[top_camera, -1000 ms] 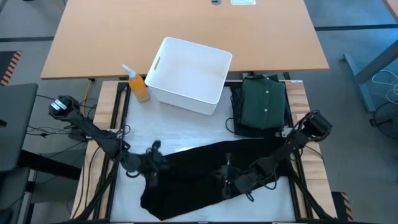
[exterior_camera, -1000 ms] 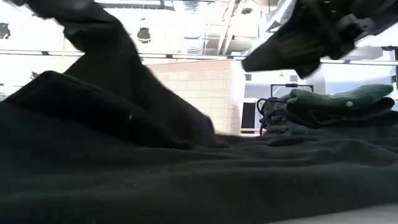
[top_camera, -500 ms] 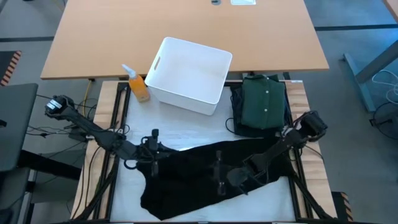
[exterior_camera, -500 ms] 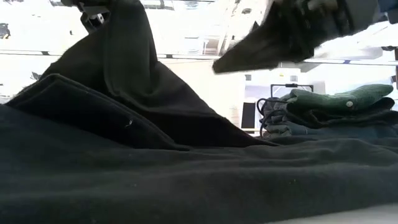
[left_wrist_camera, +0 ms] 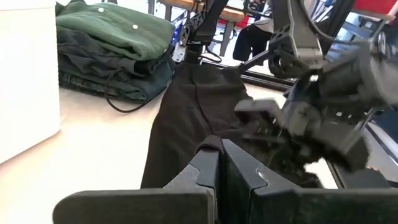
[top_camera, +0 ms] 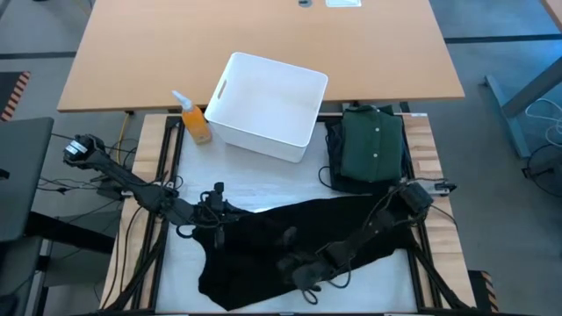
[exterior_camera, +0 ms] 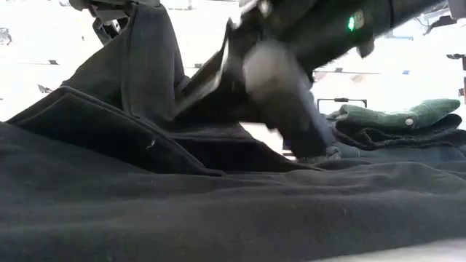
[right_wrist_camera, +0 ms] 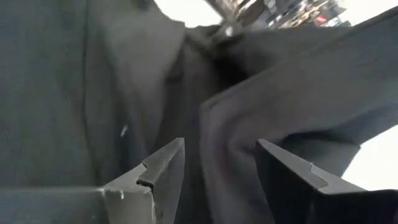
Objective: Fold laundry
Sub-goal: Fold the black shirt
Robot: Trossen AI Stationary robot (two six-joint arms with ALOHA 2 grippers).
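High view, garment: a large black soft garment lies spread across the near half of the white tabletop, its long axis running side to side, from the left arm over toward the right one.
High view, left end effector: the left end effector sits at the garment's upper left corner, clenched on a pinch of the black cloth.
High view, right end effector: the right end effector hangs low over the middle of the garment, toward its near edge; the cloth lies straight beneath it, so this arm is the nearer one to the loose middle part.
High view, folded pile: a dark green buttoned shirt rests folded on darker clothes at the far right, just beside a white plastic bin; an orange spray bottle stands on the bin's other side.
Low view: the left corner of the garment is lifted into a peak, while the right arm comes down in front of it.
Left wrist view: the two dark fingers are pressed together with a fold of black fabric caught between them.
Right wrist view: the fingertips stand well apart, released, with black cloth close beyond them and nothing held that I can see.
Next move, as I judge it: the right end effector needs only to drop and close on the cloth below.
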